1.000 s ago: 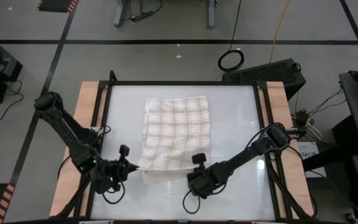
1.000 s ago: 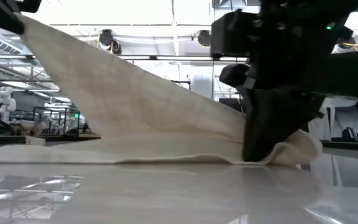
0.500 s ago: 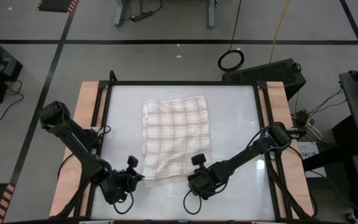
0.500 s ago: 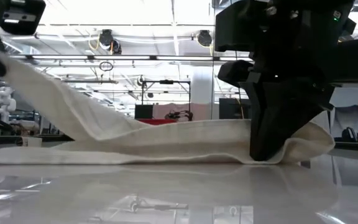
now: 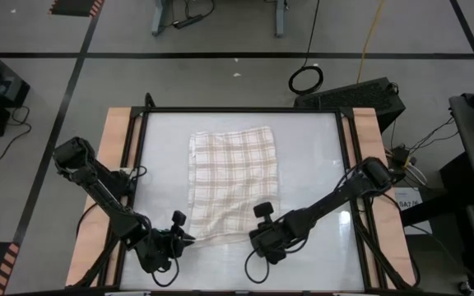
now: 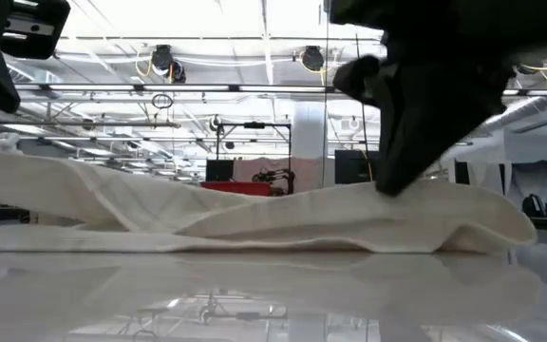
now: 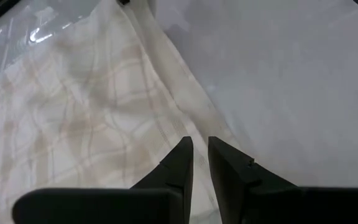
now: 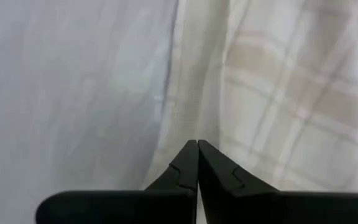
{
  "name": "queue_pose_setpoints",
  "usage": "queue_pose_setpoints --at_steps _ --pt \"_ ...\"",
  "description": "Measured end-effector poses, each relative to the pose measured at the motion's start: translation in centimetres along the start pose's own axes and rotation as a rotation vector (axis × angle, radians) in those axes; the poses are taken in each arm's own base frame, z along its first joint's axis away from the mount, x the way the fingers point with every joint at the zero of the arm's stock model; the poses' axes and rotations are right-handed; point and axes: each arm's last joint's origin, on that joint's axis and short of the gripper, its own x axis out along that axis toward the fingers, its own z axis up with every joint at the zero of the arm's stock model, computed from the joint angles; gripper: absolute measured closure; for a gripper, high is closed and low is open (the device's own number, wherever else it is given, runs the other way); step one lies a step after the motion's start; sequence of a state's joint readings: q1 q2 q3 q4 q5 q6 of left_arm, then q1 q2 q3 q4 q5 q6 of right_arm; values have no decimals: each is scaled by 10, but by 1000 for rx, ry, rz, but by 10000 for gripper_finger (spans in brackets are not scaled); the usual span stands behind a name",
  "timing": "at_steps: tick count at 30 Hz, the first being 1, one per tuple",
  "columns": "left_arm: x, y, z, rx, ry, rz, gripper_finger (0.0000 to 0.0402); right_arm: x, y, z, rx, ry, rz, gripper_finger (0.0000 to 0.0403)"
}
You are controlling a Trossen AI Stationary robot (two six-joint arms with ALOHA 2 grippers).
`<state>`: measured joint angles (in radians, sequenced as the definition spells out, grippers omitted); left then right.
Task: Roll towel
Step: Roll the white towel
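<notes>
The towel [image 5: 233, 181] lies spread on the bench [image 5: 315, 164], its near hem draped in low, loose folds just ahead of both hands. You are dealing with thin, limp cloth: judging by how it sags and wrinkles, it is light, will not hold a shape, and will likely slide on the glossy bench top instead of curling over itself. Take it at the near corners, right on the stitched hem, where the doubled fabric gives a hand something to pinch.

Your left hand [image 7: 201, 148] sits at the near left corner with the fingers only a narrow slit apart, the hem just beyond their tips; you cannot tell whether any cloth is still caught between them. Your right hand [image 8: 197, 149] is pressed fully closed at the near right corner, tips over the hem; whether it pinches fabric is not clear.

Beyond the far hem, bare bench runs on to the black frame [image 5: 241, 109], so a roll away from the hands has room. Either side of the hands there is open surface too.
</notes>
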<state>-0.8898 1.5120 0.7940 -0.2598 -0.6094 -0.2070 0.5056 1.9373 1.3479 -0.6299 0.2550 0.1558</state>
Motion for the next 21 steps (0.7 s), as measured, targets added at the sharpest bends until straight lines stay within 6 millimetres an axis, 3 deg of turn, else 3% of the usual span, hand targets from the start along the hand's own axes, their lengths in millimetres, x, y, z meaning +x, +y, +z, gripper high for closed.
queue_pose_setpoints --at_steps 12,21 --pt "-1 3 -5 -98 37 60 343 -25 -2 4 67 -49 130 350" --pt "0 3 -6 -245 41 53 343 -13 4 -26 113 106 63 346"
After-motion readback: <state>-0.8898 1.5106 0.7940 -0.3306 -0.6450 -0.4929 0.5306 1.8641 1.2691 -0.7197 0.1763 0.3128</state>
